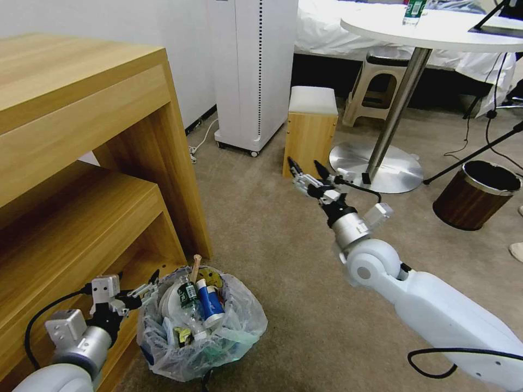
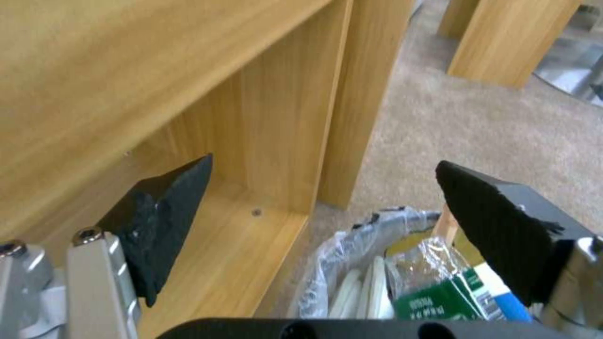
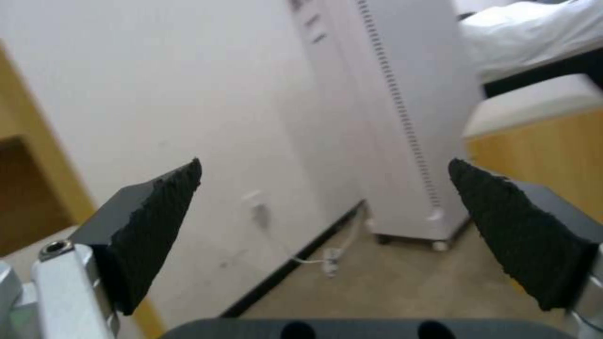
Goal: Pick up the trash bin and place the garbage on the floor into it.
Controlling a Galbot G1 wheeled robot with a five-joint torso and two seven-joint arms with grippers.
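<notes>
At the lower left of the head view we see the trash bin [image 1: 201,332] standing on the floor [image 1: 283,256], its clear bag bulging around the rim. It sits just beside the foot of the wooden shelf unit [image 1: 81,163]. The garbage [image 1: 196,305] is packed inside it: a blue-white carton, a wooden stick poking upward, white slipper edges and a green-labelled clear plastic bottle. Our left pincer [image 1: 146,288] hangs at the bin's near-left rim with its fingers spread apart, grasping nothing; in the left wrist view the left pincer [image 2: 323,188] frames the bag's edge and the shelf's lower compartment. Our right pincer [image 1: 306,170] is raised at the centre of the head view, well apart from the bin, fingers released, pointing toward the white tower appliance [image 1: 253,71]. A small wooden stool [image 1: 309,130] stands just past it.
</notes>
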